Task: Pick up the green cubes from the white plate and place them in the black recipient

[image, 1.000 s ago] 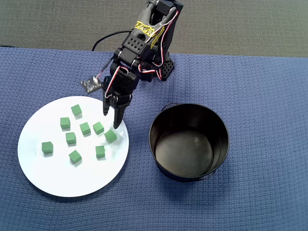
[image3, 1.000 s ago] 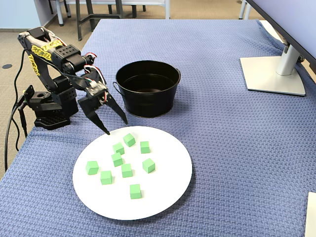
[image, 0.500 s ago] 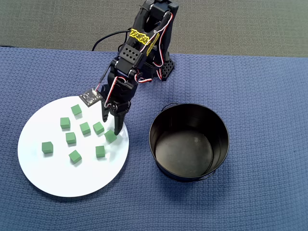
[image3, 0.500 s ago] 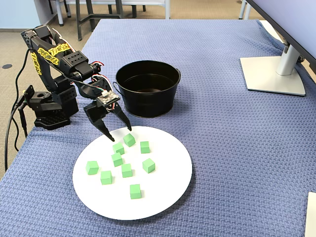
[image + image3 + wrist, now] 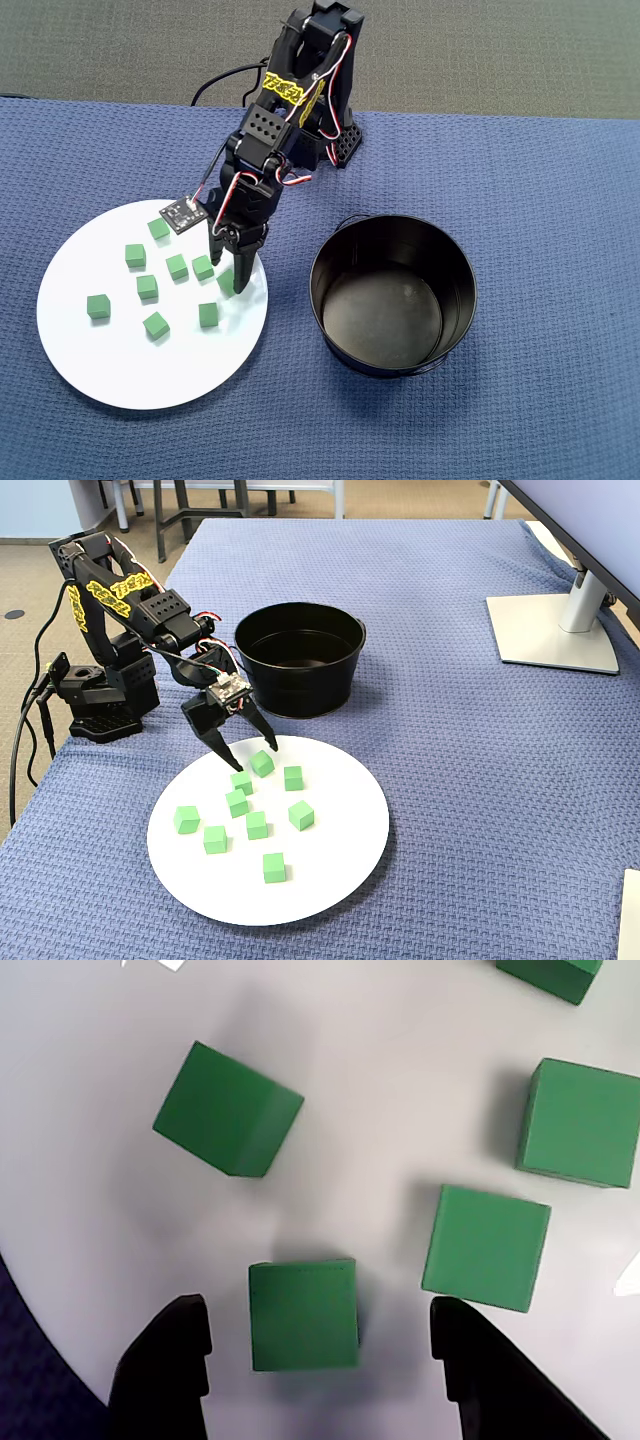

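Between the wide-open, empty jaws of the black two-finger gripper (image 5: 320, 1345) sits one small matte bright-green cube (image 5: 303, 1315) on the flat round white plate (image 5: 380, 1090); it looks light, stiff and grippy; clamp its two opposite flat side faces.

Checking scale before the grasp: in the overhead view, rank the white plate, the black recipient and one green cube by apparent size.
1. white plate
2. black recipient, clearly narrower
3. green cube, far smallest; all cubes look alike.

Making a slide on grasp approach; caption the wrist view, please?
Open claw straddling one green cube on the white plate, others nearby.
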Controlling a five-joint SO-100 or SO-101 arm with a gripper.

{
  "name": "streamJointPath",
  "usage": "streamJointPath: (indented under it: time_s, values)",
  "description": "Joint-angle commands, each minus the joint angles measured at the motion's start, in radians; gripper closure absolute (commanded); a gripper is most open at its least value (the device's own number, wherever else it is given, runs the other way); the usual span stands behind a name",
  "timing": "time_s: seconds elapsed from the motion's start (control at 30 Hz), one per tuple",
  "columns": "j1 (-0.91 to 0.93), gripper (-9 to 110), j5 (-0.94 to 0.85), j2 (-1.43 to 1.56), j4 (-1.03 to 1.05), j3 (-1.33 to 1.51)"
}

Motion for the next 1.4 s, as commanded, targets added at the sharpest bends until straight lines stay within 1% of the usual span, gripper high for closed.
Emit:
streamJointPath:
  time_s: [0.0,0.3,0.53,0.77,0.9,1.03,1.23,1.3,1.37]
  values:
    - [-0.014,80,0.025,-0.018,-0.031,-0.078]
    - [-0.028,82,0.043,-0.074,-0.057,-0.095]
    - [-0.054,86,0.031,-0.064,-0.095,-0.020]
    - [-0.054,88,0.012,-0.055,-0.133,0.032]
    - [-0.051,92,0.012,-0.057,-0.140,0.037]
    - [-0.051,101,0.026,-0.057,-0.149,0.034]
    - [-0.046,101,0.040,-0.052,-0.160,0.029]
    - [-0.040,101,0.055,-0.032,-0.133,0.012]
    - [-0.023,101,0.112,0.023,-0.021,-0.051]
